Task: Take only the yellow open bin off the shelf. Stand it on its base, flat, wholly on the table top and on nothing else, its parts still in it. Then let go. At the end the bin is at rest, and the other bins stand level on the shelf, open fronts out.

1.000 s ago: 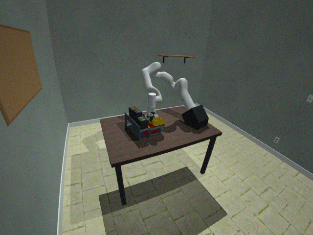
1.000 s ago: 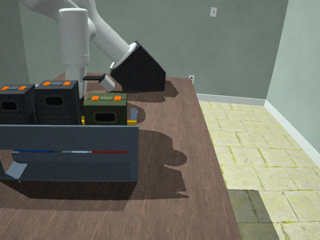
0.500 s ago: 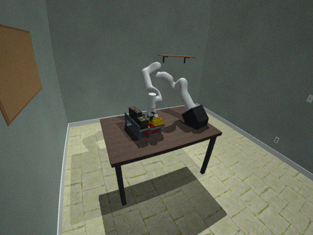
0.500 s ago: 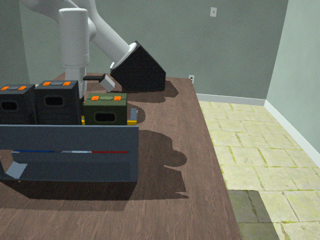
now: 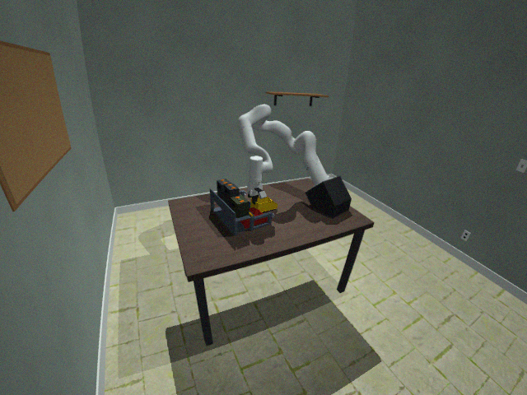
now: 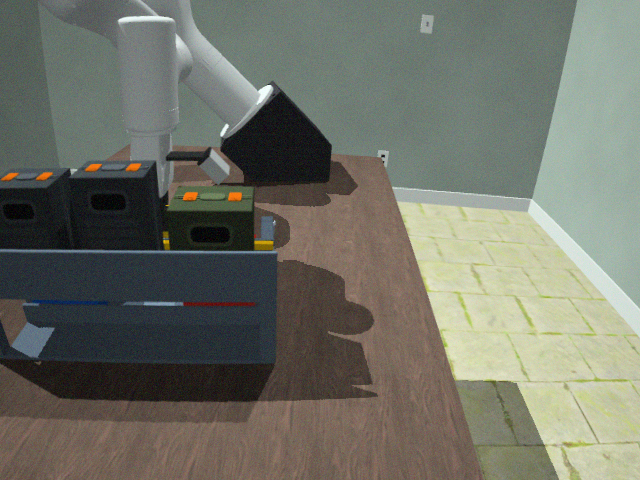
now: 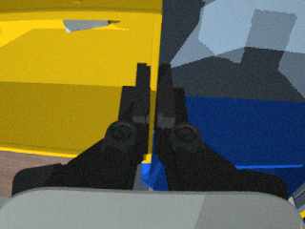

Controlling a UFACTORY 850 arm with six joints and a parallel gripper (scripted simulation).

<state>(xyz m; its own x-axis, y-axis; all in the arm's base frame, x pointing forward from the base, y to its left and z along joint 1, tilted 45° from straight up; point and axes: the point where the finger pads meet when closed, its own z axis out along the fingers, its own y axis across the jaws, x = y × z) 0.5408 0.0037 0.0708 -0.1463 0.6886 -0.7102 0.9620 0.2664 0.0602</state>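
Note:
The yellow open bin [image 5: 264, 205] sits at the right end of the grey-blue shelf [image 5: 231, 212], over the red bin [image 5: 260, 220]. In the wrist view the yellow bin [image 7: 76, 57] fills the left side and a blue bin [image 7: 242, 134] lies to its right. My gripper [image 7: 152, 84] points down from above, its two black fingers pressed together on the yellow bin's thin right wall. A sliver of yellow shows between them. In the exterior view only a yellow edge [image 6: 263, 245] shows; the fingers are hidden behind the boxes.
Two dark boxes [image 6: 111, 204] and a green box [image 6: 210, 217] with orange tabs stand on the shelf [image 6: 139, 304]. The black robot base [image 5: 328, 196] sits at the table's back right. A small wall shelf [image 5: 296, 94] hangs high behind the arm.

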